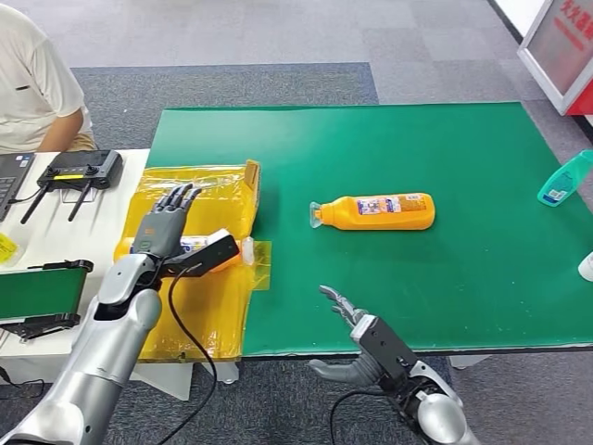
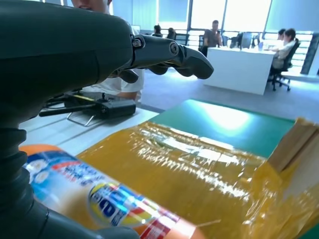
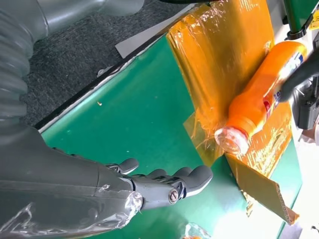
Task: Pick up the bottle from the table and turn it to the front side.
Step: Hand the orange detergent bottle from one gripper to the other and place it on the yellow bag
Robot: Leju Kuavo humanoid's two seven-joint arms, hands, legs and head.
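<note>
I see two orange bottles on my screens. One orange bottle [image 1: 377,211] lies on its side near the middle of the green surface [image 1: 454,287], cap end toward my left, label facing up, with nothing touching it. The second bottle [image 1: 203,245] lies on its side on the yellow film-wrapped cardboard [image 1: 209,306] at the left end of the surface, its clear cap pointing toward the green.

My left hand [image 1: 162,225] sits directly over that second bottle, fingers stretched out straight and apart, pointing away from me. In the left wrist view the bottle [image 2: 101,199] runs right under the palm and the fingers [image 2: 177,55] reach forward above it without wrapping it; I cannot tell whether the palm touches the bottle, but the hand holds nothing.

My right hand [image 1: 353,338] hovers at the near edge of the surface, short of the middle bottle and well apart from it, fingers spread and loosely extended, empty. The right wrist view shows those fingers [image 3: 177,181] above bare green, with the second bottle [image 3: 259,99] beyond them on the yellow film.

A teal spray bottle [image 1: 565,178] lies near the far right edge. On the white side surface to my left sits a black controller [image 1: 78,171], and a person in a light shirt [image 1: 31,79] sits behind it.
</note>
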